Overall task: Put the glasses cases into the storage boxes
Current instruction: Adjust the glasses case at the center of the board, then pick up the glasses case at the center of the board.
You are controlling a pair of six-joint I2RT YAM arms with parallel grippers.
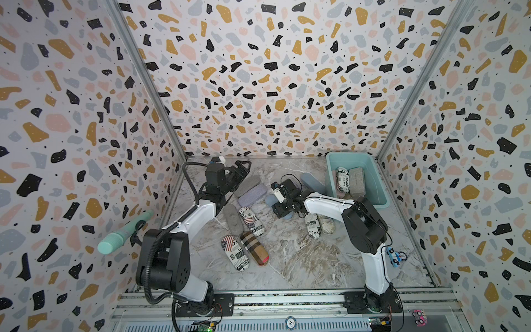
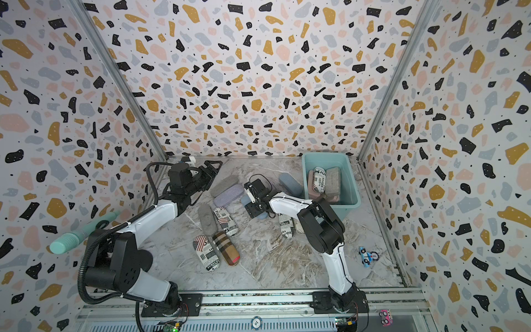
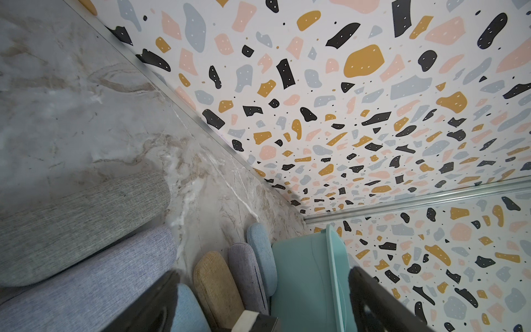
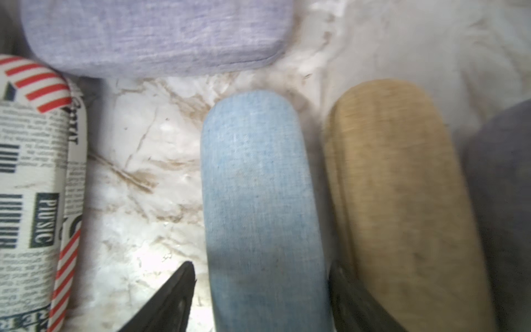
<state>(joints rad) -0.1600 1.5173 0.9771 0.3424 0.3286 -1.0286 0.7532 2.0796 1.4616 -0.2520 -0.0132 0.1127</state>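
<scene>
- Shows a grey marble-veined table (image 1: 301,258), closed in on 3 sides by terrazzo-print walls (image 1: 258,72).
- Places the teal storage box (image 1: 350,154) in the far right corner, several glasses cases (image 1: 342,179) inside, the others scattered mid-table.
- Finds the left jaws spread wide, empty, near the far wall.
- Finds the right jaws parted astride a blue case (image 4: 255,172), 1 side not touching.

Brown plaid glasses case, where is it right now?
In both top views the plaid case lies on the marble table, toward the front, just left of centre, beside a flag-printed newspaper case.
</scene>
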